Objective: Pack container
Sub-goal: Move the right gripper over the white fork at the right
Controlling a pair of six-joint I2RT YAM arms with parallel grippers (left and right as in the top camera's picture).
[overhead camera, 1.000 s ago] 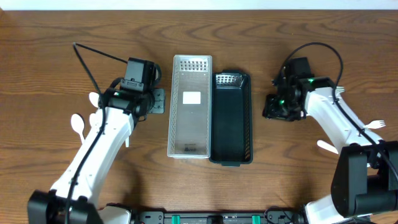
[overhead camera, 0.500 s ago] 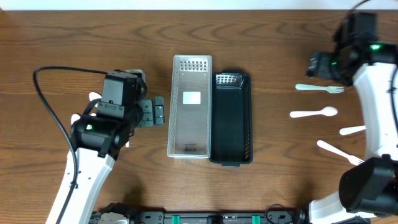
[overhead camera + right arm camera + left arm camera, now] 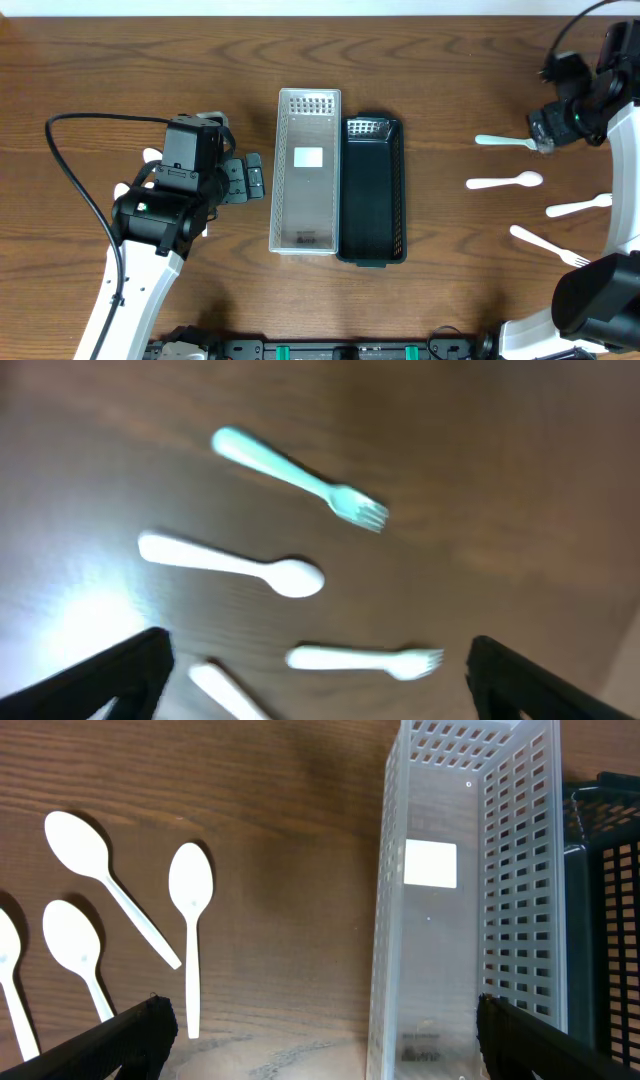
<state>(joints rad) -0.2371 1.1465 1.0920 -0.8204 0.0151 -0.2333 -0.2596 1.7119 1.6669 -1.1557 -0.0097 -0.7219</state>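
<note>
The right end effector (image 3: 542,132) hung over the far right of the wooden counter (image 3: 120,60), its fingers spread wide with nothing between them. Nearest to it lay a pale plastic fork (image 3: 512,142), just beside the fingertips on the side toward the bins. Its long axis ran across the counter, tines toward the end effector. A white plastic spoon (image 3: 503,182) lay roughly parallel, a little nearer the robot.

The translucent white perforated plastic bin (image 3: 305,170) and the black perforated plastic bin (image 3: 372,190) stood touching side by side at mid-counter, well apart from the fork. No cutlery lay in either. Their long axes ran away from the robot, at right angles to the fork.

The left end effector (image 3: 250,180), likewise open and empty, sat just beside the translucent bin's left wall, with loose white plastic spoons (image 3: 190,945) on its outer side.

The right arm was plainly the nearer to the fork. A grasp would probably want the fingers closing across the handle, then a carry leftward and a quarter turn to lay it along a bin.
</note>
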